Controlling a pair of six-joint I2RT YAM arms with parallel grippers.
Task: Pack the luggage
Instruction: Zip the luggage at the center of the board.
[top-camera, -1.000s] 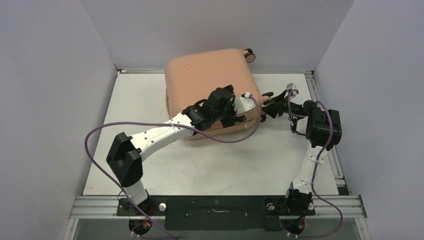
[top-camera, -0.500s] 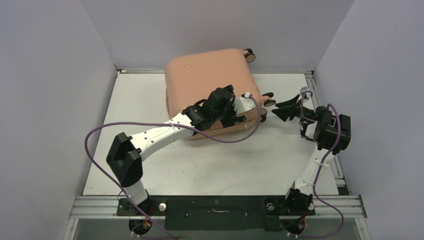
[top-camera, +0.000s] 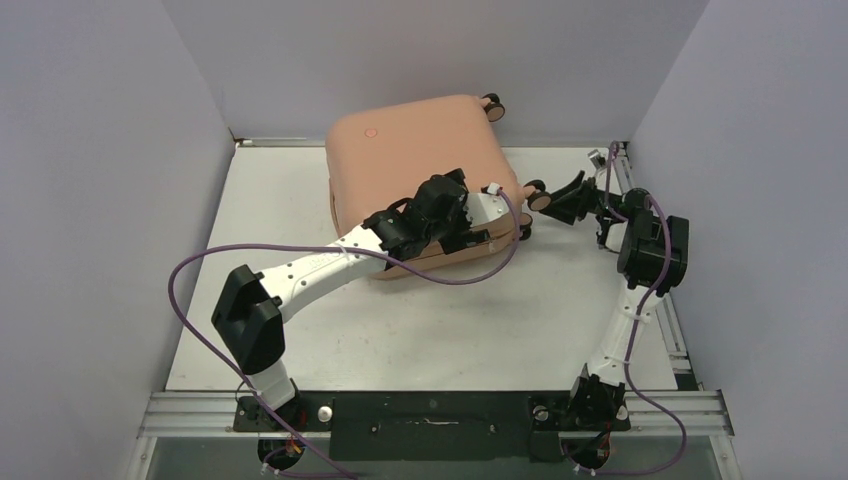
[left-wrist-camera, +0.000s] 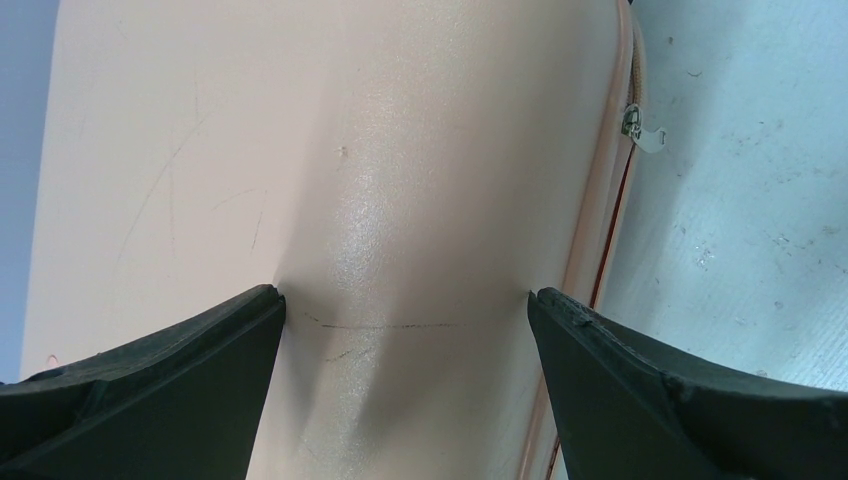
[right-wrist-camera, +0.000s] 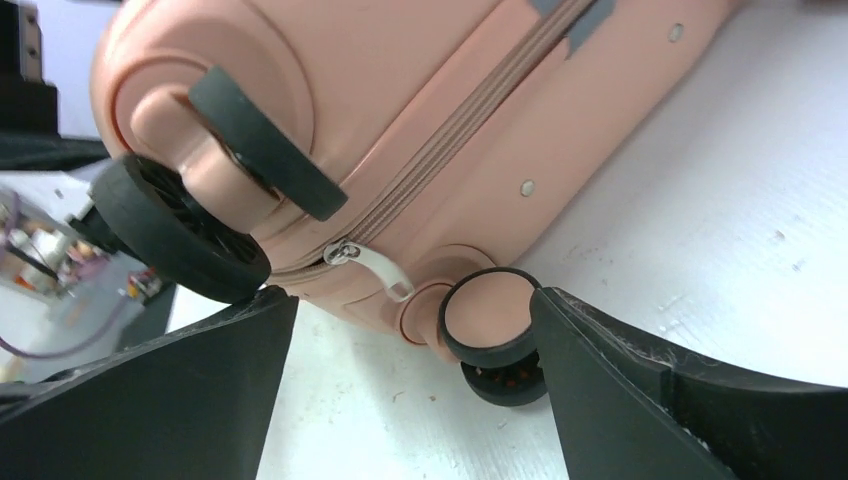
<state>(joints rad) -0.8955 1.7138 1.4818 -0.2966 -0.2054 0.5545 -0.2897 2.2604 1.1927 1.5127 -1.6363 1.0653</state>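
White worktop (top-camera: 300, 330), scuffed, walled on three sides. At its far edge, about midway between left and right: the luggage (top-camera: 400, 150), a peach-pink hard shell, partly unzipped, lying on one broad side, wheeled end toward the far right corner. Atop the near part of the shell, the left gripper (left-wrist-camera: 405, 300): fingers spread wide, both tips down against the pink surface, clamped on nothing. Just beside the wheeled end, near the right edge, the right gripper (right-wrist-camera: 412, 295): fingers likewise wide apart, facing the zip seam, gripping nothing. Black-tyred wheels (right-wrist-camera: 185, 225) ahead of those fingers, one low against the worktop. Silver zip pull (right-wrist-camera: 370, 265) hanging from the seam. Small round red logo (top-camera: 371, 132) near the shell's far left corner; any lettering too small to read.
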